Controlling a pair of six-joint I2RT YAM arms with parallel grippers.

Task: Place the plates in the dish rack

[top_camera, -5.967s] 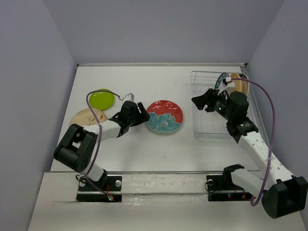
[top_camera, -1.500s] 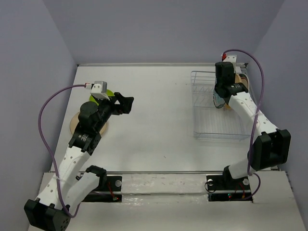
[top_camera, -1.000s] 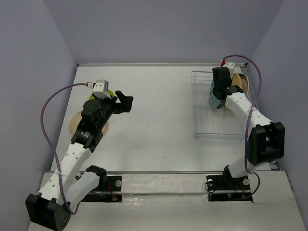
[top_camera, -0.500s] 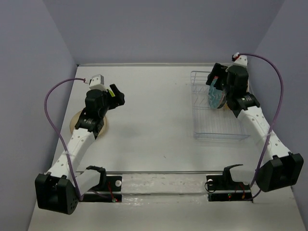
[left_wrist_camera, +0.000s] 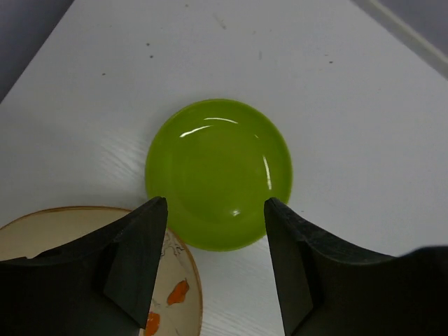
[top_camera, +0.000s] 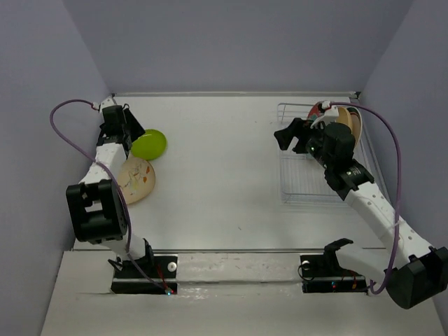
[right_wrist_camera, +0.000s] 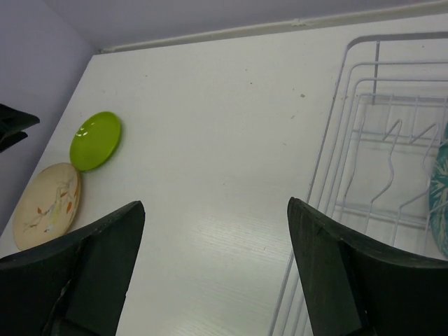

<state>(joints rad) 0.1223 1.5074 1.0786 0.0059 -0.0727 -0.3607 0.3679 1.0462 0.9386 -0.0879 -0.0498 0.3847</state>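
The small lime green plate [top_camera: 149, 144] lies flat at the far left, with a tan plate [top_camera: 136, 180] just in front of it. My left gripper [top_camera: 133, 131] is open and empty, hovering over the green plate [left_wrist_camera: 218, 173]; the tan plate [left_wrist_camera: 70, 224] shows under its left finger. The wire dish rack [top_camera: 283, 168] stands at the right. A tan plate [top_camera: 350, 123] and a red and teal plate [top_camera: 322, 108] stand at its back. My right gripper [top_camera: 285, 133] is open and empty above the rack's left rim [right_wrist_camera: 329, 147].
The right wrist view shows the green plate [right_wrist_camera: 95, 140] and the tan plate [right_wrist_camera: 47, 205] far left, and a teal plate edge [right_wrist_camera: 439, 199] in the rack. Purple walls close in the table on the left, back and right.
My left gripper has swung back and left over the green plate. My right gripper has let go of the red and teal plate in the rack and moved left.
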